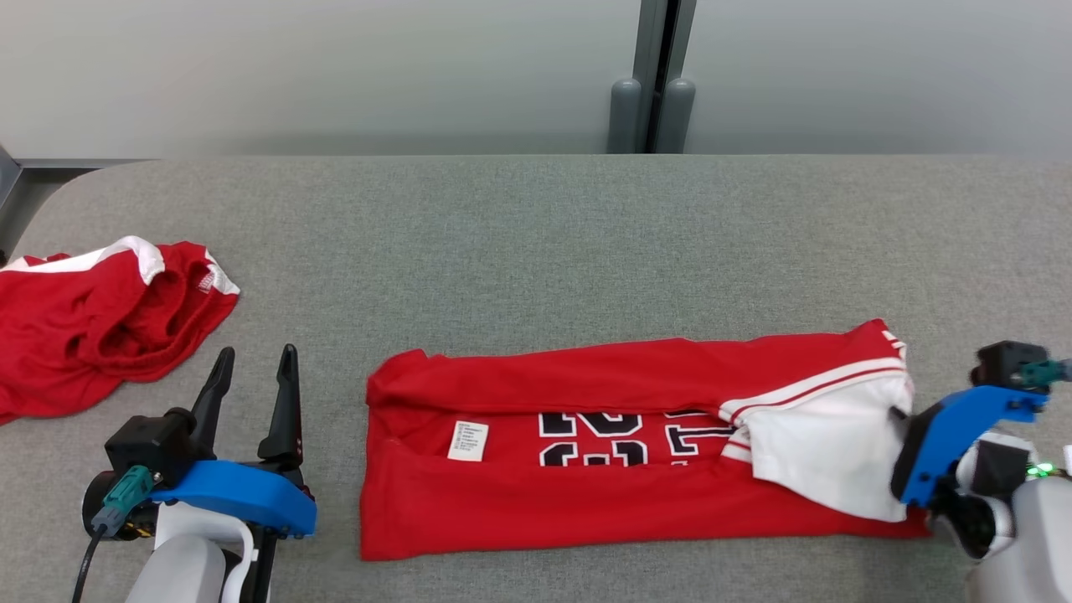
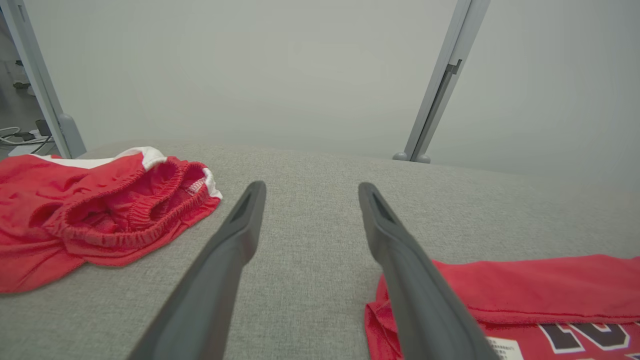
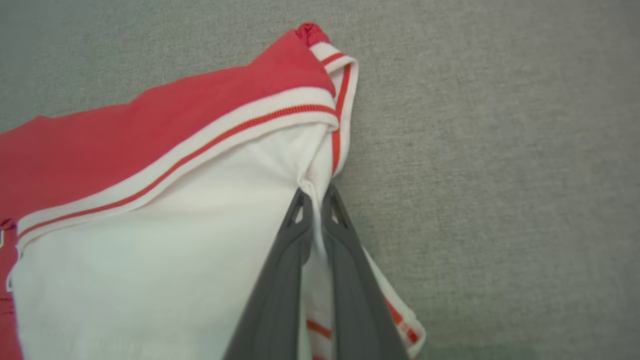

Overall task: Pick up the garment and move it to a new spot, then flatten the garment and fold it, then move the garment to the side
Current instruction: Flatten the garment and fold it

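One garment (image 3: 150,240), tight in right pincer (image 3: 316,194)

Two red-and-white cloth garments: one numbered jersey (image 1: 586,502) between the right fingers (image 3: 280,290), one crumpled shorts (image 1: 84,335) near the left fingers (image 2: 215,280).

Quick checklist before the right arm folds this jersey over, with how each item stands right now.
1. Grip: right gripper shut on the white fabric at the jersey's end: ok.
2. Every layer at that end caught in the grip: cannot tell.
3. Other arm: left gripper open, beside the jersey, not touching it: ok.
4. Long sides of the jersey folded in: ok.
5. Gripped end lying flat: not ok, it is rumpled.
6. Separation: red shorts lie apart from the jersey: ok.
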Tool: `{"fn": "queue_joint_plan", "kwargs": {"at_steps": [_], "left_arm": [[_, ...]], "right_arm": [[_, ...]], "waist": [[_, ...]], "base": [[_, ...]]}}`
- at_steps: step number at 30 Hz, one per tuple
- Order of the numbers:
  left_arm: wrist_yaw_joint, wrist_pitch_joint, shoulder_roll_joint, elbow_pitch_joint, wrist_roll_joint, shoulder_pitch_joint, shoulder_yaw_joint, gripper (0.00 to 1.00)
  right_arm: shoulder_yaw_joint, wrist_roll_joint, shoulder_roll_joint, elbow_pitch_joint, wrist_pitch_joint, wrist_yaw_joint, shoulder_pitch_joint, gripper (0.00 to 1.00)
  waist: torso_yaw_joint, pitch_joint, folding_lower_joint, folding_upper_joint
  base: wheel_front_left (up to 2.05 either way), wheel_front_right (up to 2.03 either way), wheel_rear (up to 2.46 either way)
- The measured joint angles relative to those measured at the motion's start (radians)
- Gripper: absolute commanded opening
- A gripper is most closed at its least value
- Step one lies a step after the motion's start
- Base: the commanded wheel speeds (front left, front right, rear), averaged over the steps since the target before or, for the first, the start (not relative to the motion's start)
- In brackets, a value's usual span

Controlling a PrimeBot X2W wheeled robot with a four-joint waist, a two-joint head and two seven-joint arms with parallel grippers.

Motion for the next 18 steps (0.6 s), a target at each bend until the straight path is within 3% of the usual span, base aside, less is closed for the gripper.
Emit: {"fn": "queue_joint_plan", "kwargs": {"at_steps": [11,18], "left_arm": [[0.000,0.000,-0.002,-0.021,0.002,0.025,0.014,1.00],[0.000,0.000,-0.007,-0.023,0.005,0.027,0.015,1.00]], "right_arm": [[-0.125,0.001,-0.130,-0.234,0.002,0.000,0.105,0.00],[-0.107,0.007,-0.141,-0.386,0.034,0.000,0.134,0.00]], "waist": [[-0.025,-0.014,0.0000,0.0000],[-0.039,-0.020,0.0000,0.0000]], "base": [[0.00,0.00,0.00],[0.00,0.00,0.00]]}}
